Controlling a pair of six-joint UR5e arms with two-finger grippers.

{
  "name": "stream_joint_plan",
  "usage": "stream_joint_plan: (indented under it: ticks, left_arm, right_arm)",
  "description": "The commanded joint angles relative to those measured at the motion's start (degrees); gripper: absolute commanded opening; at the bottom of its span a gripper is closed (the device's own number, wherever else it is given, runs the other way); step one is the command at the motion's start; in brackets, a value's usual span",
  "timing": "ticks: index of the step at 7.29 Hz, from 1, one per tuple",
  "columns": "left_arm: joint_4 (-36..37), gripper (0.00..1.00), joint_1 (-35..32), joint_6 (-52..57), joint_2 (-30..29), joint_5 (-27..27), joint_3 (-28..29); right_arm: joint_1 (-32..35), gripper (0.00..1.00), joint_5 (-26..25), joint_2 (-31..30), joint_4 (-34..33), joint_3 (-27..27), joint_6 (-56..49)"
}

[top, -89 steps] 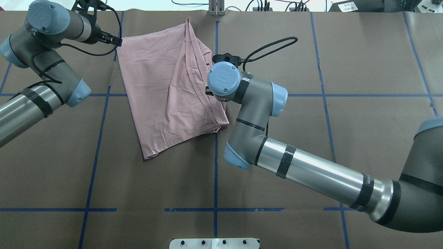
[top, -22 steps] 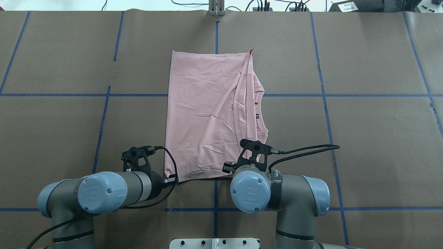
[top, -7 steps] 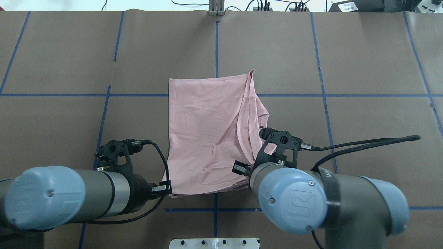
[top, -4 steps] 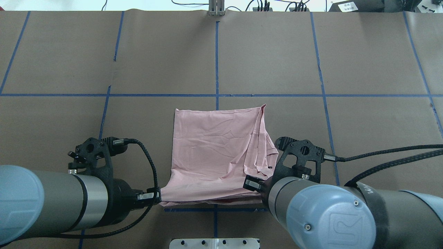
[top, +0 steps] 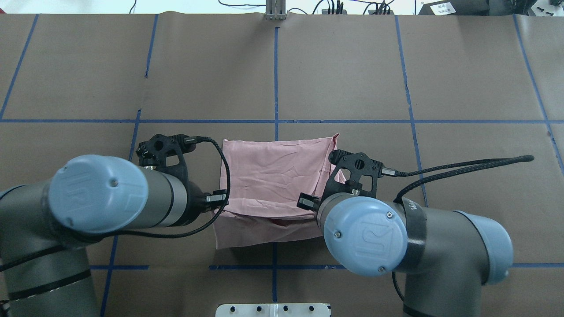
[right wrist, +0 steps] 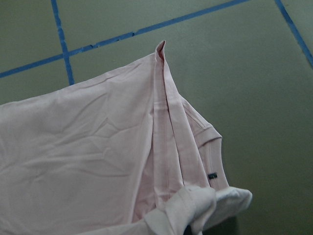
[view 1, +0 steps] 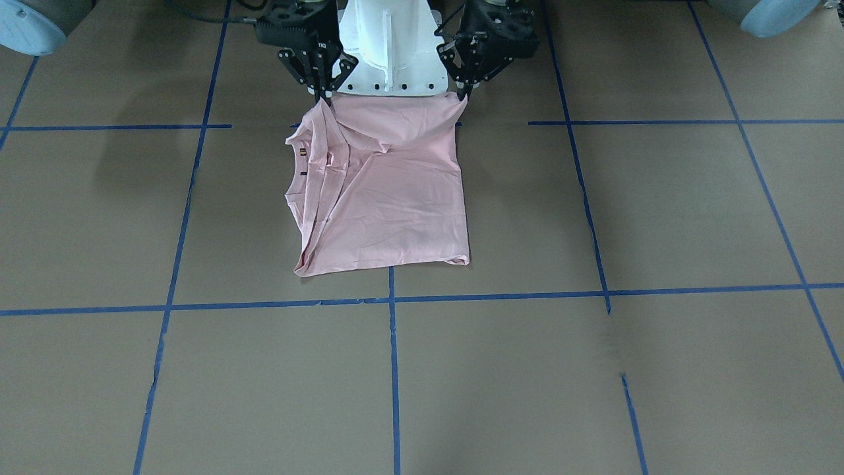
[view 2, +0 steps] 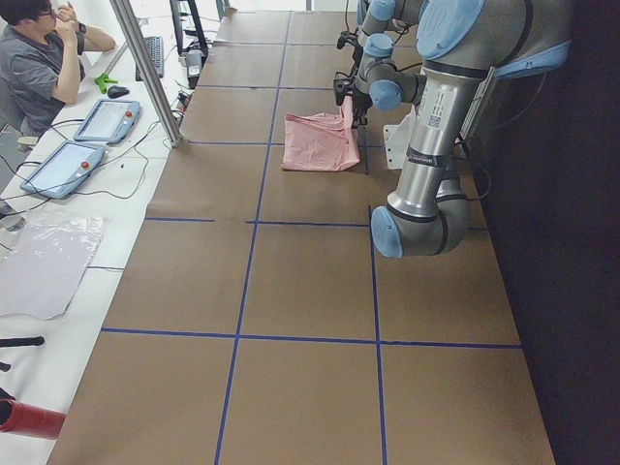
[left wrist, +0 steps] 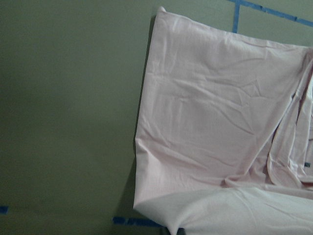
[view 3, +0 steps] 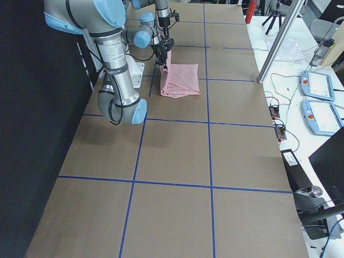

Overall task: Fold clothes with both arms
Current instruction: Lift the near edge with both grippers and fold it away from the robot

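Note:
The pale pink T-shirt [top: 275, 169] lies folded lengthwise on the brown table, its print hidden. My left gripper [top: 219, 197] is shut on the shirt's near left corner. My right gripper [top: 309, 203] is shut on the near right corner. Both hold that edge raised above the shirt's lower part, and a lower layer [top: 264, 231] shows beneath. In the front-facing view the left gripper [view 1: 463, 97] and right gripper [view 1: 326, 96] pinch the raised edge of the shirt [view 1: 386, 198]. The right wrist view shows the collar and a small black tag [right wrist: 212, 176]. The left wrist view shows the shirt's flat panel [left wrist: 210, 122].
The white pedestal base [view 1: 392, 46] stands just behind the held edge. Blue tape lines [top: 275, 121] grid the table. An operator [view 2: 39, 58] sits with tablets [view 2: 105, 118] past the far side. A metal post [view 3: 279, 43] stands at the table's edge.
Both grippers first dragged the shirt toward the robot. In the last half second they carried the held near edge up and away from the robot, over the rest of the shirt.

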Motion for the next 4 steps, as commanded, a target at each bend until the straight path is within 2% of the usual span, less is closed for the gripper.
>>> stream_joint_plan:
  ticks: [1,2,4]
  left_arm:
    - [-7.0,0.00,-4.0,1.7,-2.3,-0.1,9.9]
    - [-10.5,0.00,-5.2,3.6,-4.0,-0.1,15.1]
    - [-15.6,0.00,-7.6,6.1,-6.5,-0.1,23.4]
  right_arm:
    - [4.6,0.00,0.2,0.1,9.5,-10.2,-3.9]
    - [6.1,0.00,0.2,0.5,12.9,-13.6,-4.4]
    - [8.3,0.00,0.4,4.1,13.8,-20.7,-5.6]
